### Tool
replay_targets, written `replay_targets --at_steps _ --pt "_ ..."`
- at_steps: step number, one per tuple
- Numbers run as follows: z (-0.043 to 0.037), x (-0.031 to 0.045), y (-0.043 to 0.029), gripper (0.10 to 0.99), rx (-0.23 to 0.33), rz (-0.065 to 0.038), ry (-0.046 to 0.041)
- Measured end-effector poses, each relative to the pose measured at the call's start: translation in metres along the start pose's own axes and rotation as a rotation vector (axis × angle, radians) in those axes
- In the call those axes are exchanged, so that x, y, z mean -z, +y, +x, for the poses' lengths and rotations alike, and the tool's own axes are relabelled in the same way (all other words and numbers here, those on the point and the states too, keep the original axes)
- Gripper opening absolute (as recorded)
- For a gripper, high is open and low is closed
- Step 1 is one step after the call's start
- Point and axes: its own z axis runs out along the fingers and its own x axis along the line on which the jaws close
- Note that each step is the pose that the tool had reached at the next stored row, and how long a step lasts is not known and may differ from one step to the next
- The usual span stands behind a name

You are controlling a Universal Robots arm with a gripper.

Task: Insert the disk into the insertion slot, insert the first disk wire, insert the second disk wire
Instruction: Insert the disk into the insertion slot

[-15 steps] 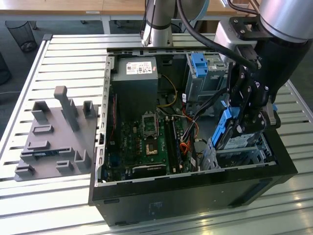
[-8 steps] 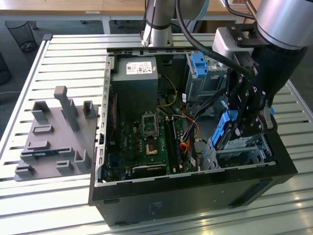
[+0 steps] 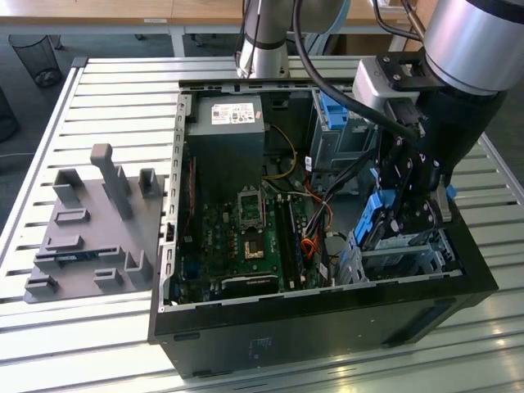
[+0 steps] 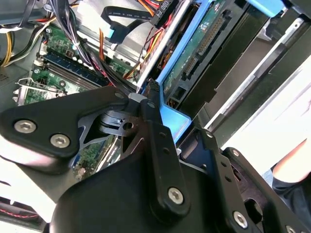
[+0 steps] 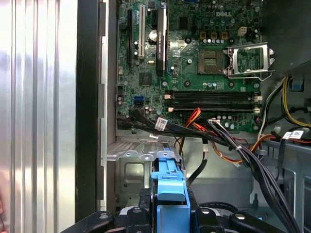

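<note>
My gripper [image 3: 399, 205] is shut on the disk [image 3: 373, 214], a drive in a bright blue carrier, and holds it on edge and tilted over the case's near right corner in the exterior view. The second wrist view shows the disk's green circuit board [image 4: 204, 39] and blue frame beside a dark finger [image 4: 151, 109]. In the first wrist view the blue carrier [image 5: 170, 187] stands between my fingers [image 5: 138, 213]. Just below sits the insertion slot [image 3: 405, 250], a low silver sheet-metal cage [image 5: 130, 170]. The disk's lower edge hangs at its opening; I cannot tell whether they touch.
The open black computer case [image 3: 327, 315] lies on a slatted metal table [image 3: 123, 90]. Black, orange and red wires [image 5: 218, 141] run across beside the slot. A taller grey cage with a blue tab [image 3: 336, 123] stands behind. A grey fixture plate [image 3: 94, 225] lies at the exterior view's left.
</note>
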Motion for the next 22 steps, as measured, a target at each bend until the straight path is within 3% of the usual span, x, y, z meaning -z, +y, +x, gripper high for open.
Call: replay_targets --at_steps 6,8,9,14,17,20,21,22 --pt "0.0000 -0.0059 0.0000 0.369 0.000 0.000 -0.0001" --pt "0.0000 -0.0071 0.0000 0.380 0.000 0.000 0.0002" --pt "-0.0001 -0.0076 0.0000 0.443 0.000 0.000 0.0001" --pt "0.0000 -0.0082 0.0000 0.443 0.000 0.000 0.0001" --pt "-0.0001 -0.0092 0.0000 0.365 0.000 0.000 -0.0002" --pt "0.0000 -0.0113 0.0000 0.188 0.000 0.000 -0.0001" --pt "0.0000 -0.0121 0.0000 0.188 0.000 0.000 0.0000" --pt "0.0000 -0.0128 0.0001 0.129 0.000 0.000 0.0000"
